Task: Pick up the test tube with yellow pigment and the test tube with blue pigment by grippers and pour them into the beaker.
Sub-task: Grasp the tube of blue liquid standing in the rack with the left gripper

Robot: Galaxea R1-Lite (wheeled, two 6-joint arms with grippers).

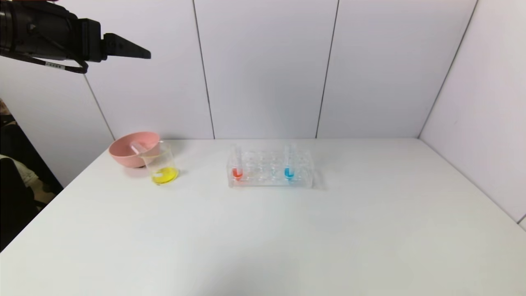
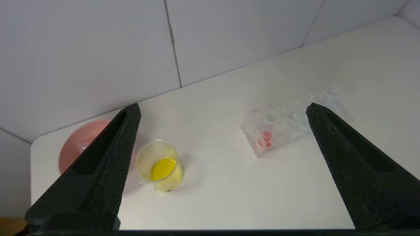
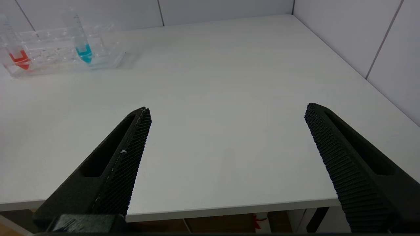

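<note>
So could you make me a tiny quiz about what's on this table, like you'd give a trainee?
1. True or false: the beaker already holds yellow liquid.
2. Which coloured tubes stand in the clear rack? A) red and blue B) yellow and blue C) red and yellow
3. Fill in: the emptied tube lies in the pink ____.

Key
1. True. Yellow liquid sits in its bottom.
2. A. The red-liquid tube stands at the rack's left end, the test tube with blue pigment towards its right.
3. bowl. It stands just behind the beaker.

Both grippers are empty: the left gripper hangs open high above the table, the right gripper open near its front edge.
</note>
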